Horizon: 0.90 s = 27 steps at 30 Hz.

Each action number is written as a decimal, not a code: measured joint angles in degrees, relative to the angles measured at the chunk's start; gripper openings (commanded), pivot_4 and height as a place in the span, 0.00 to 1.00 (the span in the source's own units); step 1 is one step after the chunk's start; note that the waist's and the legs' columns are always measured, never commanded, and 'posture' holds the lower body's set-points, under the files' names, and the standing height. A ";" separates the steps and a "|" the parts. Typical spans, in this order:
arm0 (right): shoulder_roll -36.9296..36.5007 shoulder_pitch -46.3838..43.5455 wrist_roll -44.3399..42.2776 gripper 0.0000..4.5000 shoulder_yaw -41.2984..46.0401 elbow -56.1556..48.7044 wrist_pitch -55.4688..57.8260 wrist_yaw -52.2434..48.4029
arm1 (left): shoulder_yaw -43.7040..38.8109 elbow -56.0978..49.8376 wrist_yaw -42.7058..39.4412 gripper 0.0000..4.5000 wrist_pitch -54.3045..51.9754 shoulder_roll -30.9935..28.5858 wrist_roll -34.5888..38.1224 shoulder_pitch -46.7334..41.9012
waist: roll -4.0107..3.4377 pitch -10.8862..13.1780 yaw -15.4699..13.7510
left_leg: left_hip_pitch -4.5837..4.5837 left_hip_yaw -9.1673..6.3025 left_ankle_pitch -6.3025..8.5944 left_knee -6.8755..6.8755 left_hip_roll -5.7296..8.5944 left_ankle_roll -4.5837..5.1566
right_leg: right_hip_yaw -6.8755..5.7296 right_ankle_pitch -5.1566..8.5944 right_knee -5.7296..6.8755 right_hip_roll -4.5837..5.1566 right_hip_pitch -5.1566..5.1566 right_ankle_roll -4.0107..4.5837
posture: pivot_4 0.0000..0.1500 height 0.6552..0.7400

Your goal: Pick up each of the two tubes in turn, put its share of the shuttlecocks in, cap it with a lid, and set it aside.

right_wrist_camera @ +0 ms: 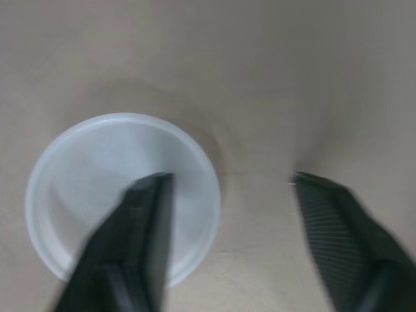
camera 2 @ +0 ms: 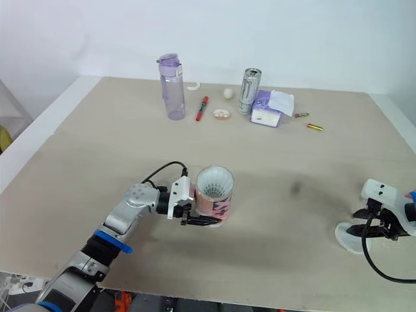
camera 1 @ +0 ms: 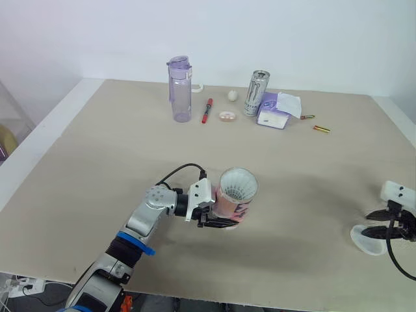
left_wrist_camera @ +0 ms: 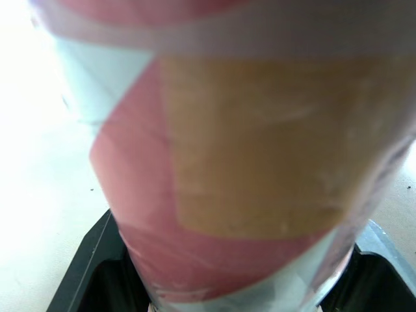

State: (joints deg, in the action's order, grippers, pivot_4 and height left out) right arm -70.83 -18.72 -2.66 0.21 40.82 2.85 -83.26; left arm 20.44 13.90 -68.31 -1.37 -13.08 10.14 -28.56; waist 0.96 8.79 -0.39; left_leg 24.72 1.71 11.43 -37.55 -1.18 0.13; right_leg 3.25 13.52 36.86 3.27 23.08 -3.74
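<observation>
1. Spanning both eye views, the table [camera 1: 97, 162] carries the work near its front edge and clutter at the far edge.
2. Near the front, the tube [camera 1: 233, 198] stands upright, clamped low on its wall between the two fingers of the left claw [camera 1: 218, 221].
3. Well apart at the far edge stand a bottle [camera 1: 180, 89] and a can [camera 1: 256, 93].
4. At the right edge a lid [right_wrist_camera: 84, 169] lies flat. The right claw [right_wrist_camera: 231, 179] hangs over it spread wide and empty, one finger above the lid and the other above bare table.
5. White shuttlecocks [camera 1: 238, 184] fill the tube's mouth.
6. My judgement: this tube is loaded, and grasping the lid comes next. Capping it and setting it aside remain.
</observation>
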 measured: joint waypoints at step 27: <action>7.05 -26.46 -13.71 0.02 -6.00 -43.66 9.80 -6.56 | -0.07 0.70 -0.86 0.61 -1.14 -0.95 0.27 -1.30 | -0.46 0.22 0.24 | -0.09 -0.09 0.00 0.01 -0.17 -0.05 | 0.11 0.12 0.11 -0.26 0.10 -0.15 | 1.00 1.00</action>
State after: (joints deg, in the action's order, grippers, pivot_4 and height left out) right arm -63.78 -45.18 -16.37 -5.80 -2.83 12.65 -89.82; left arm 20.37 14.60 -69.17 -2.51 -14.03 10.42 -29.86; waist 0.50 9.02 -0.15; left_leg 24.63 1.63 11.43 -37.53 -1.35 0.07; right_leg 3.36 13.63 36.97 3.00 23.19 -3.89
